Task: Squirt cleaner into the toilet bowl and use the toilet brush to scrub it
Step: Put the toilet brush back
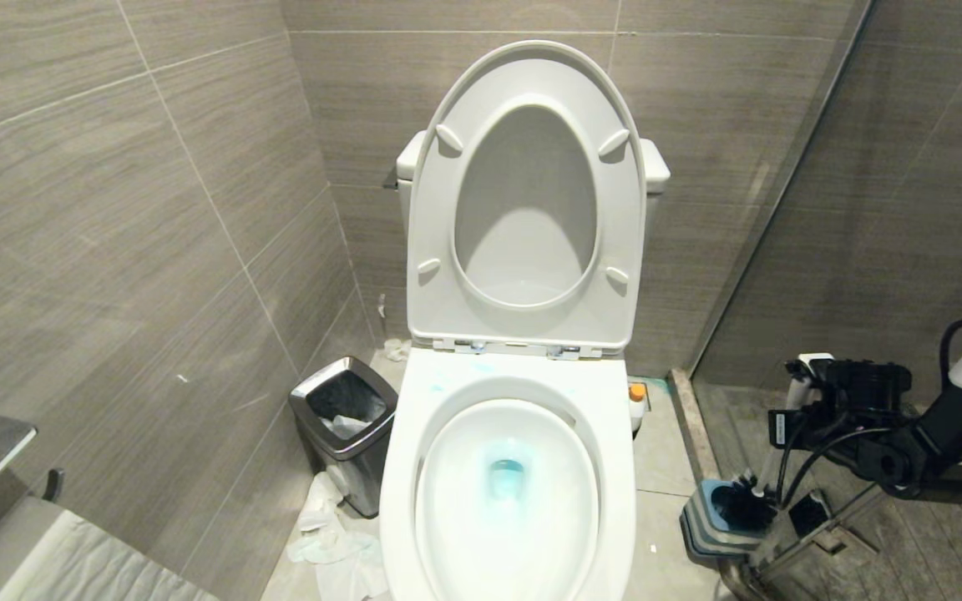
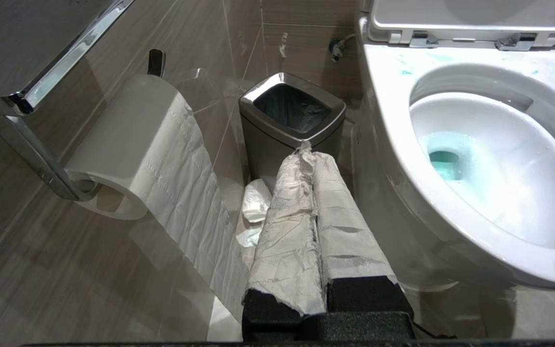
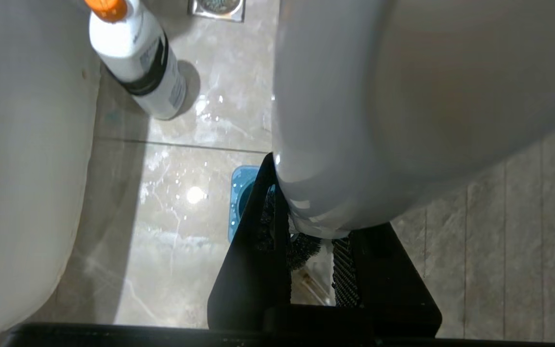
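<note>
Already dosed: cleaner (image 1: 506, 476) pools turquoise in the bowl (image 1: 508, 501), bottle (image 1: 636, 406) parked beside it. Right tool (image 3: 313, 241) is clamped on the brush (image 1: 790, 417) handle, head seemingly at its holder (image 1: 719, 522). Left tool (image 2: 313, 159) is pressed together, paper-wrapped, idle. Scrubbing is done.

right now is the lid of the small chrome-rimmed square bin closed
No, the small chrome-rimmed square bin stands open-topped beside the glossy white ceramic toilet bowl, and its dark liner shows inside.
</note>
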